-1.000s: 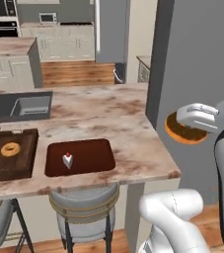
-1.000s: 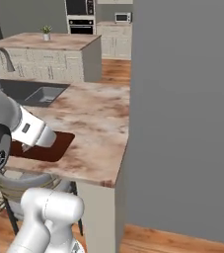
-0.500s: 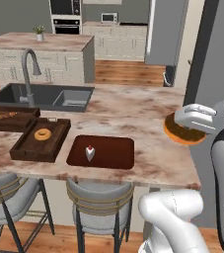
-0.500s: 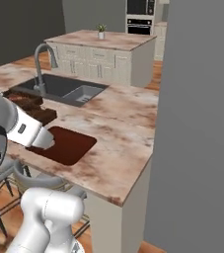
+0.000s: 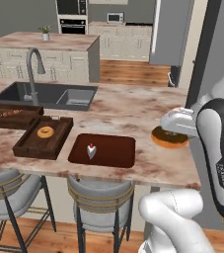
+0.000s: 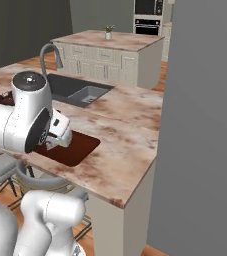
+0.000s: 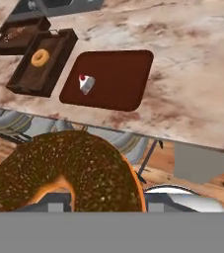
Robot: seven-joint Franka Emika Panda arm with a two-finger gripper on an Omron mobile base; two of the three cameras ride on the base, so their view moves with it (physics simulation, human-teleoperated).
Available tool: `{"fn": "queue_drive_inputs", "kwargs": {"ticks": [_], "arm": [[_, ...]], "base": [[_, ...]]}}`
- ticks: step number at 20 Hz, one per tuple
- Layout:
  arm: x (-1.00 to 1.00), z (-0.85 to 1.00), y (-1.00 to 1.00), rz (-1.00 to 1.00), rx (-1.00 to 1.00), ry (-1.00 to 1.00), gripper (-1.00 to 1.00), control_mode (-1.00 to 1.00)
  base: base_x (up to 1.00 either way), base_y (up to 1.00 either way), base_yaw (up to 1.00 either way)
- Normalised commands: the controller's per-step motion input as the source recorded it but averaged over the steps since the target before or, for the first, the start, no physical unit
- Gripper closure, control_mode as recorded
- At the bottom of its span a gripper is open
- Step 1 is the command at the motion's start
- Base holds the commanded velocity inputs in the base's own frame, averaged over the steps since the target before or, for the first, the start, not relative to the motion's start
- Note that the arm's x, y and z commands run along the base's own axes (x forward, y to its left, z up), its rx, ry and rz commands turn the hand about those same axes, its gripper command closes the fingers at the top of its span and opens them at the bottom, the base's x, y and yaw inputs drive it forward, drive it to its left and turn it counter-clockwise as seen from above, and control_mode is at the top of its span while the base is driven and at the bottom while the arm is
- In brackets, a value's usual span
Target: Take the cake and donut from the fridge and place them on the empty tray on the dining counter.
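Clamped on the donut (image 5: 169, 138), the claw (image 5: 175, 129) hangs at the right end of the surface (image 5: 133, 108), just off its near edge, ring held roughly flat beneath the white hand. Seen from the hand camera: donut (image 7: 64, 170) huge and close, stools and floor under it, tray (image 7: 108, 79) farther ahead on the marble.

To finish the step well: carry the ring forward and to the left until fully over the tray (image 5: 103, 150), keep it level, lower it close before letting go so as not to bounce or roll. Aim for the bare right half, well away from the cake (image 5: 91, 150), which sits left of centre and looks light enough to be knocked over. Steer clear of the dark wooden box (image 5: 43, 137) just left of the tray, holding a paler donut (image 5: 46, 132); not the target. Low rim on the tray, so little to stop a slide.

Hard to make out: fingers visible at the glazed ring's hole and right edge in the hand camera, but grip depth impossible to judge. From the right base camera, tray (image 6: 80, 147) half covered by the arm, cake and held donut hidden behind it. Second box (image 5: 10, 116) by the sink (image 5: 54, 95) with contents too small to name.
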Motion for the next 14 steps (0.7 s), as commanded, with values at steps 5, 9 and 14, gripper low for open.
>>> {"fn": "queue_drive_inputs", "kwargs": {"ticks": [5, 9, 14], "arm": [[0.99, -0.98, 0.24, 0.23, 0.00, 0.26, 1.00, -1.00], [1.00, -0.75, 0.07, 0.02, 0.00, 0.02, 1.00, -1.00], [0.79, -0.50, 0.00, 0.00, -0.01, -0.09, 1.00, -1.00]], "base": [[0.00, 0.00, 0.00], [0.00, 0.00, 0.00], [0.00, 0.00, 0.00]]}}
